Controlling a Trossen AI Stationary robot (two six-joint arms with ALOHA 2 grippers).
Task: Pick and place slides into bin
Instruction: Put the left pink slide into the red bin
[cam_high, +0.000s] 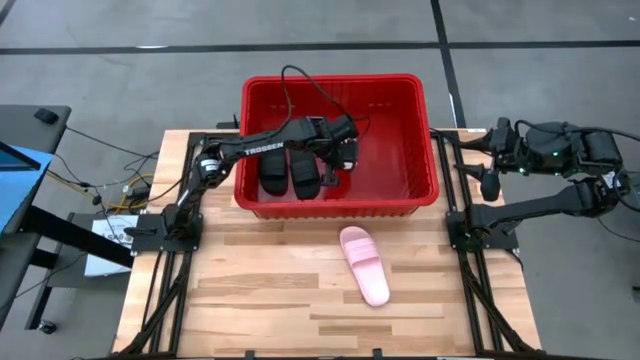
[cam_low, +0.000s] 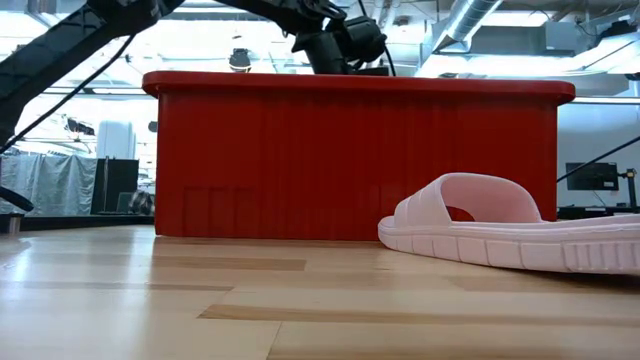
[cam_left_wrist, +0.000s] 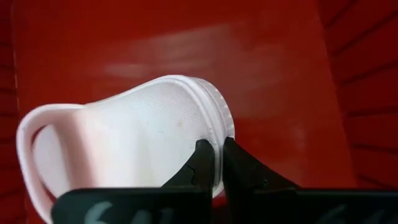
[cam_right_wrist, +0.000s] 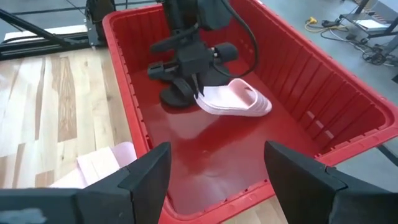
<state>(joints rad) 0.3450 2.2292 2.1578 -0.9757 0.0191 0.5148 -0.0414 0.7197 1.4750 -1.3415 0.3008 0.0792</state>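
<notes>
Left gripper (cam_right_wrist: 198, 87) inside red bin (cam_high: 420, 90), clamped on edge of pink slide (cam_right_wrist: 236, 99) held over bin floor beside two black slides (cam_high: 290, 172). Second pink slide (cam_high: 364, 264) on table near front edge, long axis angled toward front-right corner, nearer left gripper than right gripper (cam_high: 492, 160), jaws apart, parked off right edge.

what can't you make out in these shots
- Black slides: hidden in the low view by the bin wall, partly covered from above by the left arm.
- Pink slide in the left gripper: strap partly cut off by the left wrist view's edge.
- Pink slide on the table: right end cut off in the low view.
</notes>
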